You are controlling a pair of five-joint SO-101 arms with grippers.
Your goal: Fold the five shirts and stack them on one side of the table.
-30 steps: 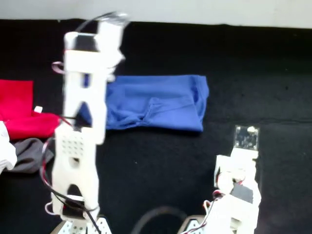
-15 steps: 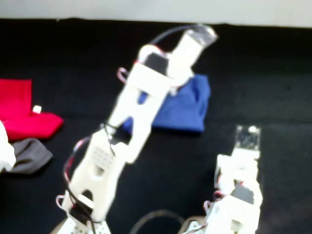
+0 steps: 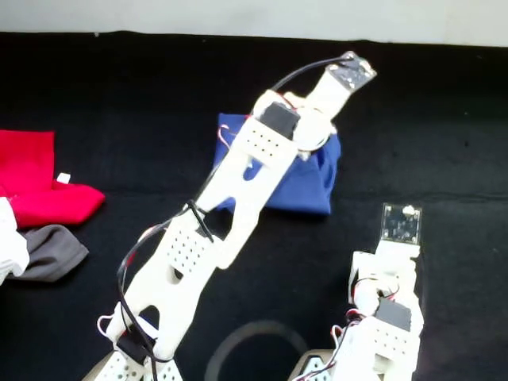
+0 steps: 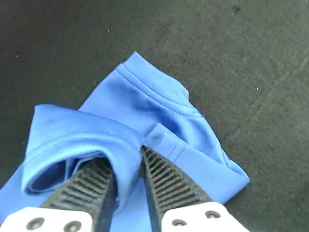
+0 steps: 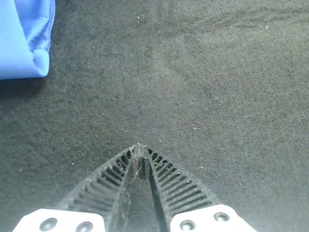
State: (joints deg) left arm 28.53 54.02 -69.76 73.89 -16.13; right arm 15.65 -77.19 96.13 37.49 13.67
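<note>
The soft blue knit shirt lies just above centre frame in the high view, partly doubled over on the black felt bench. The left hand is nearly closed, pinching a raised fold of it. The right hand, closed on nothing, rests at lower right. At the left edge a red shirt, a grey cloth and a white cloth lie close together, perhaps folded. By my judgement, most of the folding and stacking remains.

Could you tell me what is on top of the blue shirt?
The left gripper, shut on a raised fold of the blue shirt; the arm hides the shirt's middle from above.
</note>
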